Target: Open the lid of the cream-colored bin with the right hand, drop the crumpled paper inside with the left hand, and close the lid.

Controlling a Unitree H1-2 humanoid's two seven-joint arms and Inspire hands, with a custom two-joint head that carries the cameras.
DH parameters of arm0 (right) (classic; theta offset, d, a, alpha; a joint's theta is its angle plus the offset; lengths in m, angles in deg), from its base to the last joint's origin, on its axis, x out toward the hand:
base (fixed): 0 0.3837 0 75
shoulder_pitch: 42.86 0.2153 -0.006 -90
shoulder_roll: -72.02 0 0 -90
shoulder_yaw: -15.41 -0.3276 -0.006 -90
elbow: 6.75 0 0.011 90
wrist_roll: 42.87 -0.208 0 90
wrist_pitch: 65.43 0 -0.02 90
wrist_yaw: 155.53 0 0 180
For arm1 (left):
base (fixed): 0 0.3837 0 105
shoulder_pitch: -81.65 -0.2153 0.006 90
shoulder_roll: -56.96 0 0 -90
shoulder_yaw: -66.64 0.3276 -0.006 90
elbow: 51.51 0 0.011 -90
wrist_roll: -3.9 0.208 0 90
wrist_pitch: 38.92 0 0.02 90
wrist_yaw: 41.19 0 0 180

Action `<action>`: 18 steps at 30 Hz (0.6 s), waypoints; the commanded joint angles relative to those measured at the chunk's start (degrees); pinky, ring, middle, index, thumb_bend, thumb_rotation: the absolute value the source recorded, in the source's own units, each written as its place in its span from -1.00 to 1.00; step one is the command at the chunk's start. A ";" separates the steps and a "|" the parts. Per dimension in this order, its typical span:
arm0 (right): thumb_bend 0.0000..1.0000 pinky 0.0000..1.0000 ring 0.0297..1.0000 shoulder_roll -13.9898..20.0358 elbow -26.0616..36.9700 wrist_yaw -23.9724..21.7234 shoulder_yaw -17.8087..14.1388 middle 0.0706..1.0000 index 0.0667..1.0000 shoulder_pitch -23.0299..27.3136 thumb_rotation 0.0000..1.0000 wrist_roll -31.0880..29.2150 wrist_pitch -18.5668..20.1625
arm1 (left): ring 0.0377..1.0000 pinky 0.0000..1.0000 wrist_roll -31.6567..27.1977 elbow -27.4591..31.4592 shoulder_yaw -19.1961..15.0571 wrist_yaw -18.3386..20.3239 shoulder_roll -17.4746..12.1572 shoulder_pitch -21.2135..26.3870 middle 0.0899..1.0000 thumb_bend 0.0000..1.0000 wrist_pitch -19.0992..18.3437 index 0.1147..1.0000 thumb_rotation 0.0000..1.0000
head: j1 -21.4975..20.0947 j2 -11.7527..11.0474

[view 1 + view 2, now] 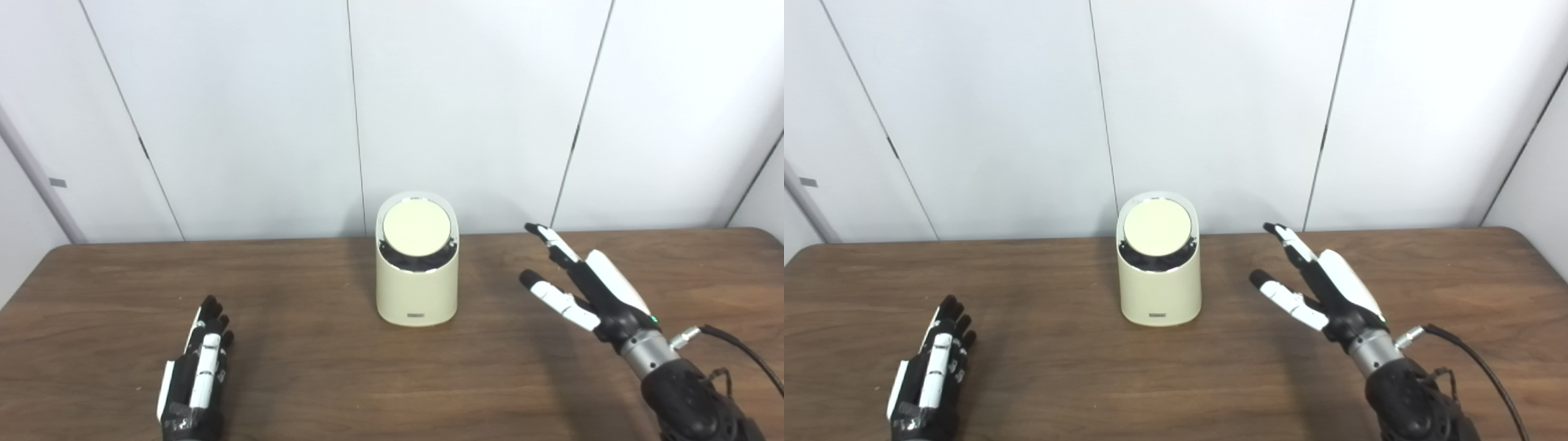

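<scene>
Two empty splayed hands, left hand [196, 367], right hand [588, 288], rounded glossy cream bin [417, 288], wood-grain table [306, 367].

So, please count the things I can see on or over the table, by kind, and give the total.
Cream-colored bin, lid closed: 1
Robot hands: 2, left hand and right hand, both open
Crumpled paper: 0 visible
Total: 3

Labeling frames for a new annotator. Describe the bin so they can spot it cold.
On the brown wooden table, look at the middle near the far edge, in front of the white wall panels. The cream-colored bin stands upright there, between the left hand and the right hand, touching neither. It is the only object on the table: a short rounded cylinder with a slanted round lid, closed, facing the camera.
</scene>
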 commanded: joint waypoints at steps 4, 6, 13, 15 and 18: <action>0.23 0.88 0.93 -2.42 -2.22 3.17 -3.86 0.97 0.92 -0.97 1.00 -8.75 -1.37 | 1.00 1.00 -0.04 -0.03 -0.07 0.66 -1.04 -0.83 1.00 0.10 0.16 1.00 0.54 | -0.15 0.27; 0.16 0.87 0.95 -3.30 -3.49 3.53 -5.04 0.98 0.92 -1.59 1.00 -12.31 -1.88 | 1.00 1.00 -0.01 -0.01 -0.03 0.78 -1.19 -0.91 1.00 0.09 0.34 1.00 0.54 | -0.19 0.47; 0.08 0.98 1.00 -5.32 -4.91 4.42 -7.26 1.00 0.99 -2.91 1.00 -19.98 -0.51 | 1.00 1.00 -0.43 0.57 -0.03 1.31 -1.87 -1.11 1.00 0.15 -0.34 1.00 0.55 | -0.49 1.07; 0.06 0.99 1.00 -5.84 -4.60 4.96 -7.65 1.00 1.00 -3.62 1.00 -21.39 0.27 | 1.00 1.00 -0.59 0.77 -0.09 1.45 -1.99 -1.16 1.00 0.14 -0.67 1.00 0.56 | -0.63 1.29; 0.03 1.00 1.00 -6.73 -4.58 5.37 -8.51 1.00 1.00 -4.33 1.00 -24.41 0.58 | 1.00 1.00 -0.56 1.00 -0.19 1.46 -1.99 -1.20 1.00 0.12 -1.07 1.00 0.58 | -0.73 1.52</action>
